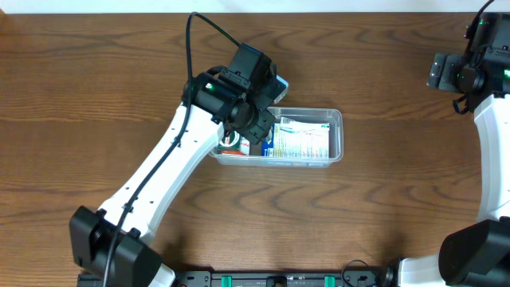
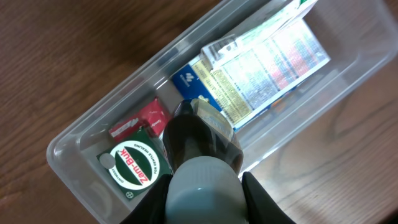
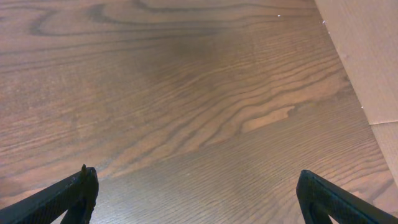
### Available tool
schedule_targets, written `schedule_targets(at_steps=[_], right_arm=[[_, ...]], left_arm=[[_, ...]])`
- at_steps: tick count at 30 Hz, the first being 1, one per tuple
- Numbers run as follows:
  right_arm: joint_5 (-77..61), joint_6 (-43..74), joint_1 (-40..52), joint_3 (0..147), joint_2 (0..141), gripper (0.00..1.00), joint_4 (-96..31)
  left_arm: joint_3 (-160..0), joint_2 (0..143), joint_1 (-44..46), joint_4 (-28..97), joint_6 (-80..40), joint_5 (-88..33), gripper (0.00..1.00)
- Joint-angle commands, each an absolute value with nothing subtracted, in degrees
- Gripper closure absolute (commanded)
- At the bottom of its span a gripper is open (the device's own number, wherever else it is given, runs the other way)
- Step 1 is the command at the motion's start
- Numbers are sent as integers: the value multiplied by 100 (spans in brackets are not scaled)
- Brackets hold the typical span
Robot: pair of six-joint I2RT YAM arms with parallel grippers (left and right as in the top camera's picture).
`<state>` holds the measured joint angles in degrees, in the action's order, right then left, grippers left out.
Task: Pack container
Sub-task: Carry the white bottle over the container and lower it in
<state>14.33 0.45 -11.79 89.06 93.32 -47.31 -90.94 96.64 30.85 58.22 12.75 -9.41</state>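
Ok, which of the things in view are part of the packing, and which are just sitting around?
Part of the job: container; square box, red packet and printed cardboard boxes inside it; left fingers, shut, over the container.
Sitting around: right fingers, open over the bare table.

We see the clear container (image 2: 144, 67) lying slantwise on the wooden worktop (image 2: 68, 43), with the left tool (image 2: 200, 113) closed and reaching into its middle. At the near end lie a square green-and-white Zam-Buk box (image 2: 135, 165) and a red packet (image 2: 142, 120) just beside it. Farther along are a blue packet (image 2: 188, 78) and printed cardboard boxes.
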Motion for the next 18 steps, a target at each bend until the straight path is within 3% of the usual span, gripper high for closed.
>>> schedule_targets(at_steps=[1, 18], right_arm=[[1435, 126, -1203, 8906, 9338, 1, -4737], [1435, 126, -1203, 8906, 9338, 1, -4737]], left_arm=[[-9019, 9736, 3076, 5822, 1559, -788, 80], [-8927, 10276, 3006, 6042, 2958, -679, 80]])
